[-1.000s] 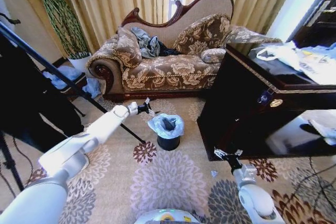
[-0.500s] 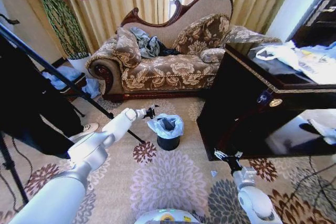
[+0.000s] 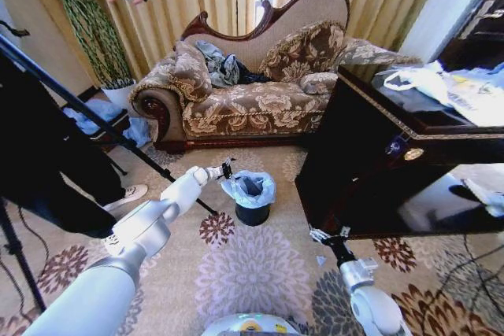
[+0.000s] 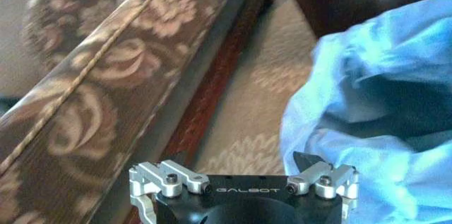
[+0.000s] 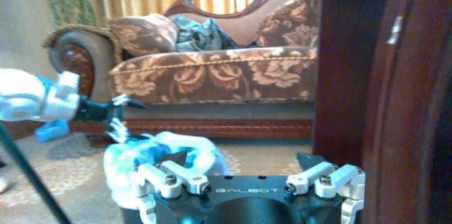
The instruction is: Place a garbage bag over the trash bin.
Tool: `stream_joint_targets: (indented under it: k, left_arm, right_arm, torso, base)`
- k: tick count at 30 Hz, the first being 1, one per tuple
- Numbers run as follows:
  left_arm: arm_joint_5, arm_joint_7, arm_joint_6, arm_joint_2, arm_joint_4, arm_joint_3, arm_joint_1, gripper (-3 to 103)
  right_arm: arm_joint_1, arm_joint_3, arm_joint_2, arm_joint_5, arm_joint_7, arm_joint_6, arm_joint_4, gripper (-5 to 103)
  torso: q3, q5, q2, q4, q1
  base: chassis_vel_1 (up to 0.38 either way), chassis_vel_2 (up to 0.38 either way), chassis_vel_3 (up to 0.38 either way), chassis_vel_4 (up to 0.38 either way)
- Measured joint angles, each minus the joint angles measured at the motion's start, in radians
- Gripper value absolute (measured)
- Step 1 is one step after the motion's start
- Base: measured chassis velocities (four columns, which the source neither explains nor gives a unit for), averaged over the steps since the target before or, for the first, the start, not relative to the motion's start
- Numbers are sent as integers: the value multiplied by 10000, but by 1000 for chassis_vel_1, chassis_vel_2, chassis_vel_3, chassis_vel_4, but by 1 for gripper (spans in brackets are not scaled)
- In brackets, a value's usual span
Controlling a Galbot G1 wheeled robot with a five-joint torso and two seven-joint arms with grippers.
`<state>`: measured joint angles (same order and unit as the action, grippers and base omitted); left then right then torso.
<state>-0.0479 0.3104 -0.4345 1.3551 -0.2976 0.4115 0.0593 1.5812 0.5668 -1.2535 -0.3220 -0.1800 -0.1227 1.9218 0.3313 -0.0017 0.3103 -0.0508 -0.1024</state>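
The trash bin [image 3: 253, 213] is a small black cylinder standing on the carpet in front of the sofa. The garbage bag [image 3: 249, 187], pale blue and crinkly, sits bunched over its rim with the mouth open. My left gripper [image 3: 227, 169] hovers open just beside the bag's left edge, nothing between its fingers. In the left wrist view that gripper [image 4: 240, 160] has the bag [image 4: 381, 128] close on one side. My right gripper [image 3: 323, 235] stands open low by the dark cabinet. In the right wrist view it [image 5: 242, 159] looks out at the bag [image 5: 162, 152] and the left gripper [image 5: 116, 117].
A patterned sofa [image 3: 244, 104] with cushions and clothes stands behind the bin. A tall dark cabinet [image 3: 394, 163] with white bags and papers on top is close on the right. A black tripod leg [image 3: 94, 120] slants across the left. Open carpet [image 3: 252, 273] lies in front.
My left arm has reached farther forward and its gripper has moved right, up to the bag's edge. My right gripper has shifted slightly left. The bin and bag have stayed put.
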Motion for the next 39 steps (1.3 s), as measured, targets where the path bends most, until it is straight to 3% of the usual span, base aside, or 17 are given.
stream_joint_targets:
  k: [3, 6, 8, 10, 12, 15, 17, 19, 21, 28, 33, 39]
  left_arm:
    - [107, -285, 161, 47, 114, -150, -1, 100]
    - [175, -854, 549, 115, 326, -793, 12, 100]
    - [175, -943, 632, 131, 367, -958, 15, 100]
    - [185, -1152, 934, 239, 628, -1902, 19, 100]
    - [211, -1171, 1018, 260, 663, -2197, 40, 100]
    - [711, -1242, 1166, 126, 250, -2660, 333, 100]
    - [1603, -929, 1090, -291, -679, -2277, 689, 100]
    - [1729, -779, 984, -353, -789, -2183, 723, 100]
    - [2085, 120, 382, -477, -980, -1728, 720, 100]
    - [2592, 1192, 120, -353, -742, -623, 527, 100]
    - [2684, 1599, 82, -292, -569, -88, 570, 100]
    - [2634, 1526, 116, -173, -415, 0, 629, 100]
  right_arm:
    - [46, -76, 13, -15, -135, -148, 0, 100]
    - [161, -236, 30, -113, -785, -517, 85, 100]
    - [169, -283, 32, -129, -882, -577, 102, 100]
    - [181, -505, 39, -157, -1166, -749, 150, 100]
    - [180, -561, 32, -158, -1202, -779, 154, 100]
    - [144, -785, 53, -266, -1150, -791, 244, 100]
    - [2, -1069, 276, -475, -986, -600, 374, 100]
    - [-70, -1131, 327, -502, -962, -560, 376, 100]
    - [-428, -1299, 408, -516, -793, -379, 320, 100]
    - [-368, -1373, 405, -418, -625, -291, 249, 100]
    - [-169, -1304, 302, -305, -626, -437, 174, 100]
    - [92, -1315, 163, -177, -689, -625, 94, 100]
  torso:
    - [0, 1, 0, 0, 0]
    - [0, 0, 0, 0, 0]
    - [0, 0, 0, -1, 0]
    - [0, 3, 0, 1, 0]
    - [0, 1, 0, 1, 0]
    - [0, 0, 0, -2, -1]
    - [0, 2, 0, 0, 0]
    - [-1, 1, 0, 2, 0]
    - [-1, 1, 0, 4, 0]
    - [0, 3, 0, -3, -1]
    - [0, 3, 0, 0, -1]
    - [0, 1, 0, 0, 0]
  base:
    - [0, 0, 0, 0]
    - [0, 0, 0, 0]
    - [0, 0, 0, 0]
    - [0, 0, 0, 0]
    - [0, 0, 0, 0]
    - [0, 0, 0, 0]
    - [0, 0, 0, 0]
    - [0, 0, 0, 0]
    - [0, 0, 0, 0]
    - [0, 0, 0, 0]
    - [0, 0, 0, 0]
    - [0, 0, 0, 0]
